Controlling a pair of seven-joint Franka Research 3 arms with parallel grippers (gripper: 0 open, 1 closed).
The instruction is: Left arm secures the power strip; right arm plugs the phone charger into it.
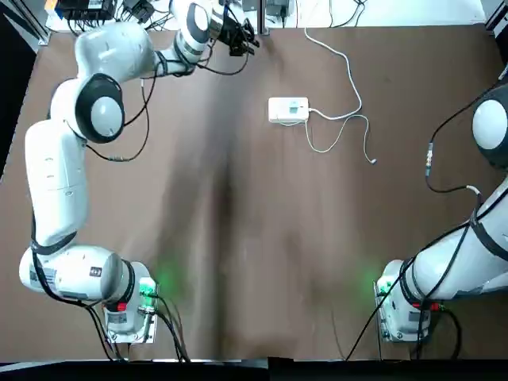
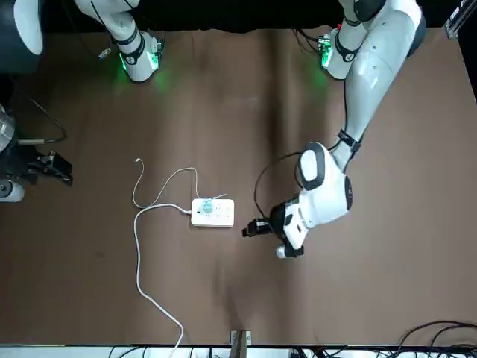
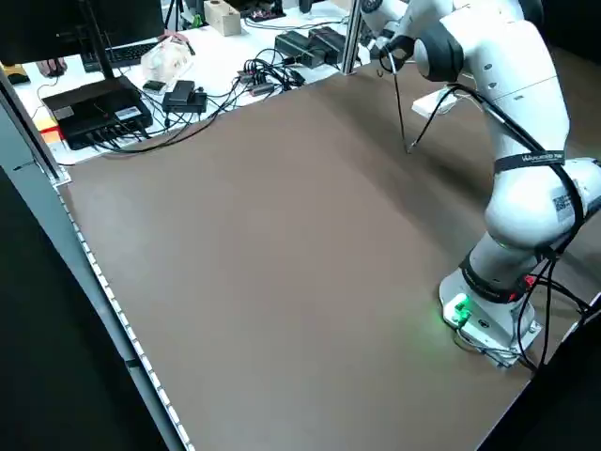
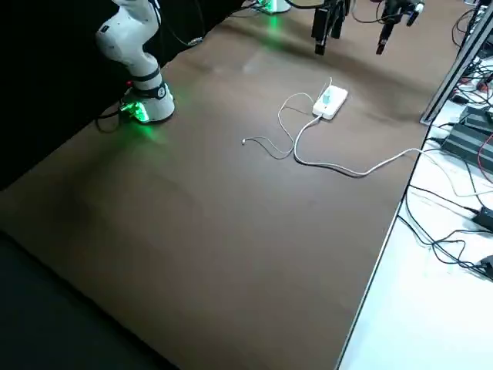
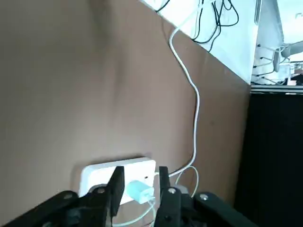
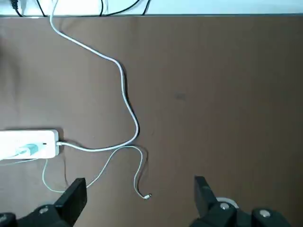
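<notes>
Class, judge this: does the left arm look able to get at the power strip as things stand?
Probably yes. The left gripper hangs open near the power strip, with only bare table between them.

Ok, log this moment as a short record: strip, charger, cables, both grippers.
power strip: white block flat on the brown table, far side, nothing gripping it
phone charger: teal plug head seated on the strip
thin cable: loops beside the strip, free end loose on the table
thick cord: runs off the far edge
left gripper: raised near the far edge, apart from the strip, empty
right gripper: off at its own side, open, empty
</notes>
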